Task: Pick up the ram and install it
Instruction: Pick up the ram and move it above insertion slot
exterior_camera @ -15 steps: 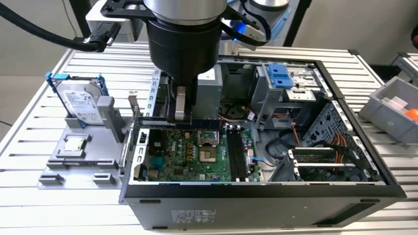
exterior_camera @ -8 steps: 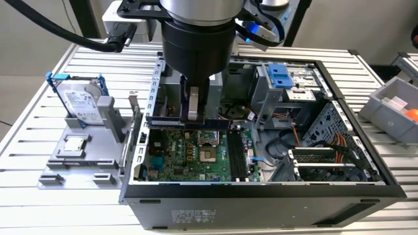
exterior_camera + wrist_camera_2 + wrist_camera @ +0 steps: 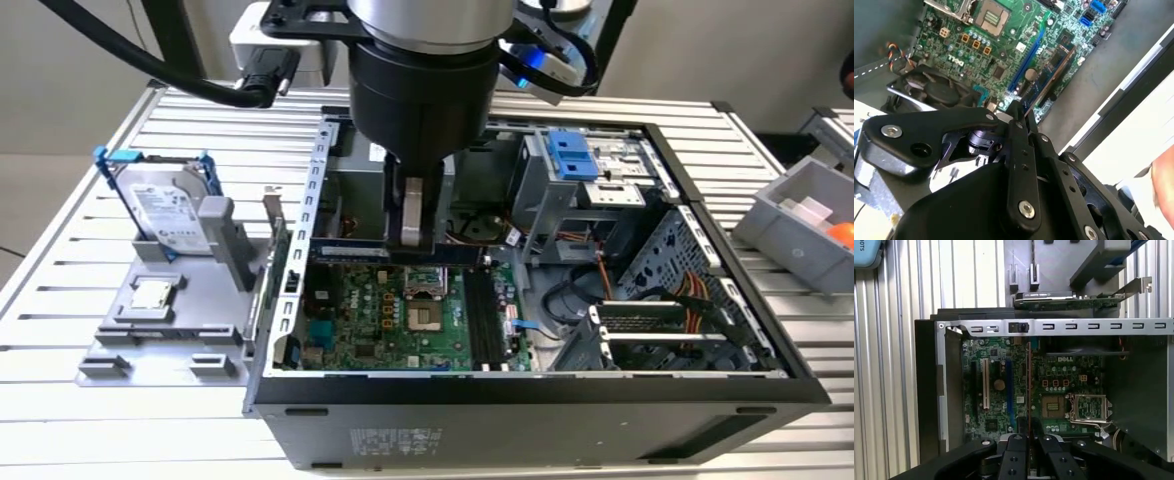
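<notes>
Exterior view: the claw reaches down inside the open computer case, fingers clamped on the ram. The stick is held level and on edge, with more of its length sticking out from the claw toward the exterior view's left. Directly beneath the claw lies the green motherboard, with the processor socket just below the fingertips. The ram is held above the board, not touching it. Well apart from the claw, outside the case toward the exterior view's left, a hard drive stands upright on a grey fixture, and a small processor chip lies flat on it. A grey bin sits off toward the exterior view's right.

Second wrist view: the claw pinches the ram, which runs away from the fingertips over the motherboard. A black fan sits close beside the fingers.

First wrist view: the ram shows edge-on as a thin line coming out from between the closed fingers of the claw. It runs over the board between a blue slot and the processor socket.
</notes>
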